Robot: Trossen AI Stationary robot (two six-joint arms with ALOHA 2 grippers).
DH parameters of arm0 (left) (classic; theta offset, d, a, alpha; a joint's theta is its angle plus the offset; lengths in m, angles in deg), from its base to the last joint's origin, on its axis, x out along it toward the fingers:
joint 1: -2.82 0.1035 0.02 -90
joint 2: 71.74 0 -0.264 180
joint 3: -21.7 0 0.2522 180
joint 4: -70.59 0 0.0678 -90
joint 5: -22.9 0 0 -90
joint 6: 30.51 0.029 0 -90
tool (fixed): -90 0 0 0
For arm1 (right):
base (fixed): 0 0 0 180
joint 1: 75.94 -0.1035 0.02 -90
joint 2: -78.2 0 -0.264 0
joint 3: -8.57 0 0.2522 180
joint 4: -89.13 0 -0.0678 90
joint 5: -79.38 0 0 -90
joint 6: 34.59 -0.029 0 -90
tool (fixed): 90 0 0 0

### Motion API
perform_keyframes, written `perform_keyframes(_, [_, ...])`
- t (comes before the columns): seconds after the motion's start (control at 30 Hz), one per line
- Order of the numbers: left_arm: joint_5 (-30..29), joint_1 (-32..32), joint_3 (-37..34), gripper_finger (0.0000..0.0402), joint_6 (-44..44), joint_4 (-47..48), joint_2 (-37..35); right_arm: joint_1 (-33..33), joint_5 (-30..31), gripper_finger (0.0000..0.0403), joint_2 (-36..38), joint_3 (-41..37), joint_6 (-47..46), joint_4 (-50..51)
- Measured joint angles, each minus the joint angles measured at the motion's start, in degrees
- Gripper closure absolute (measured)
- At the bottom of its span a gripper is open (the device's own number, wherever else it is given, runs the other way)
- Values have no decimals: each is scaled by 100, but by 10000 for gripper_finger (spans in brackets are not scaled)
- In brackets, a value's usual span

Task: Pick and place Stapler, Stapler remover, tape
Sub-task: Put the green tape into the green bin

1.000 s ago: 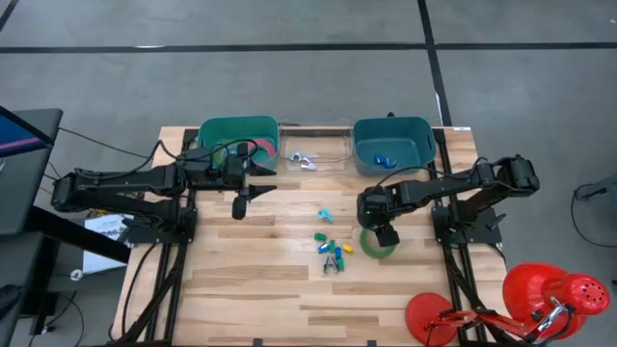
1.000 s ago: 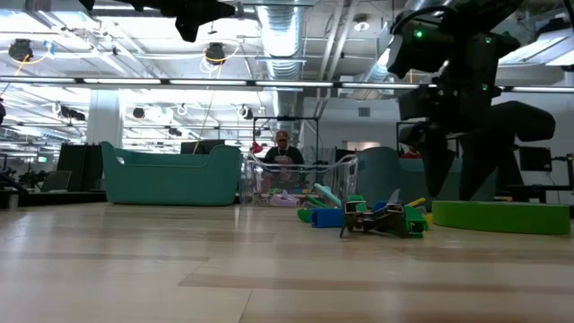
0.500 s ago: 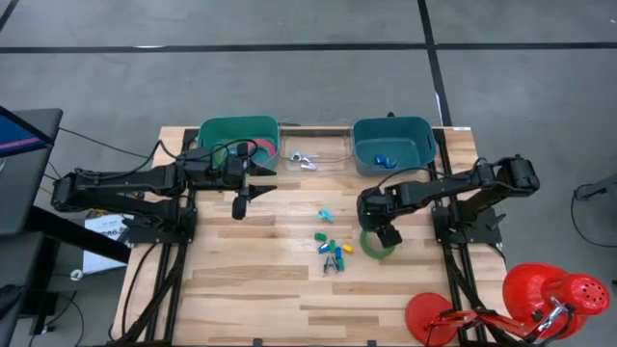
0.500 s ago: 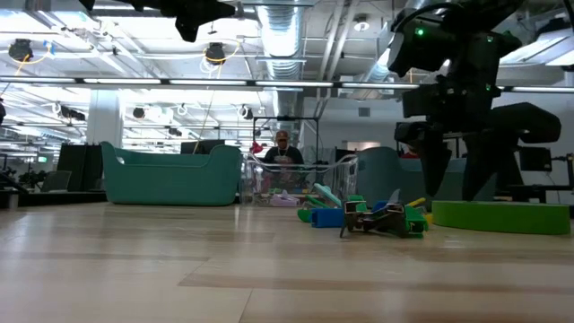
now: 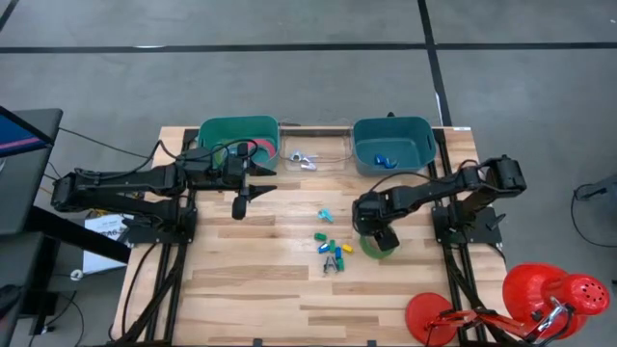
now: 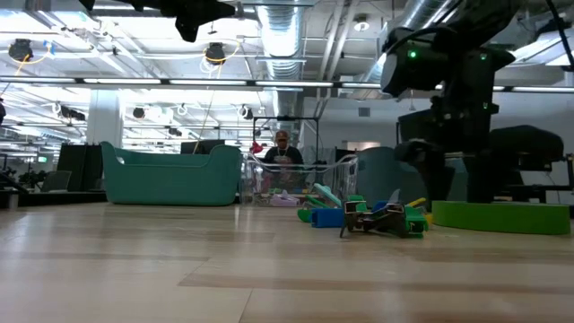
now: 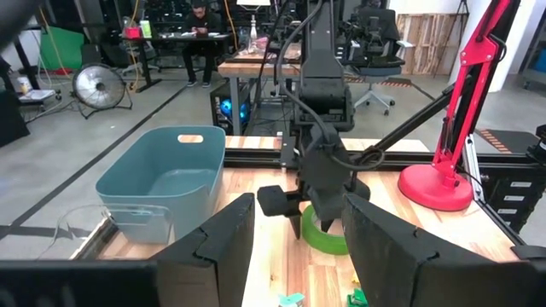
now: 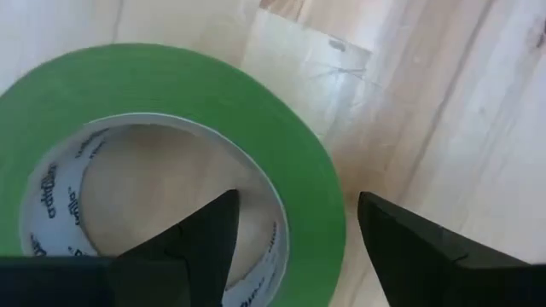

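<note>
1. The green tape roll (image 8: 171, 145) lies flat on the wooden table (image 5: 251, 280), just beside the heap of small coloured pieces (image 5: 333, 249)
2. It looks light and stiff, its outer face probably smooth; take it across the band, one finger in the hole
3. The right gripper (image 8: 294, 226) hangs close above it, fingers apart and astride the band, nothing held yet
4. The left gripper (image 5: 241, 204) waits near the green bin (image 5: 236, 130), part open and empty

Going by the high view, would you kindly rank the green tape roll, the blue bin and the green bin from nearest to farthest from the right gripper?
1. Green tape roll, directly under the right gripper.
2. Blue bin, at the table's back edge.
3. Green bin, far across at the back left.
</note>
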Motion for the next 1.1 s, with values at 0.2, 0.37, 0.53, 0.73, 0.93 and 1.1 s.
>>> perform_keyframes(0.2, [-1, 0, 0, 234, 0, -2, 0, 5, 60, 226, 127, -2, -2, 5])
perform_keyframes(0.37, [-1, 0, 0, 234, 0, 0, 0, 20, 38, 271, 225, -2, -2, 0])
perform_keyframes(0.53, [-2, 0, 0, 234, -2, 0, 0, 24, 44, 307, 225, -2, 0, 11])
perform_keyframes(0.73, [0, 0, 0, 234, 0, 0, 0, 22, 45, 321, 225, 0, 0, 19])
perform_keyframes(0.93, [-2, 0, 0, 234, 0, -4, 0, 24, 80, 316, 221, 187, -1, 37])
perform_keyframes(1.1, [-2, 0, 0, 234, 0, -24, 0, 67, 480, 316, 221, 561, 0, 188])
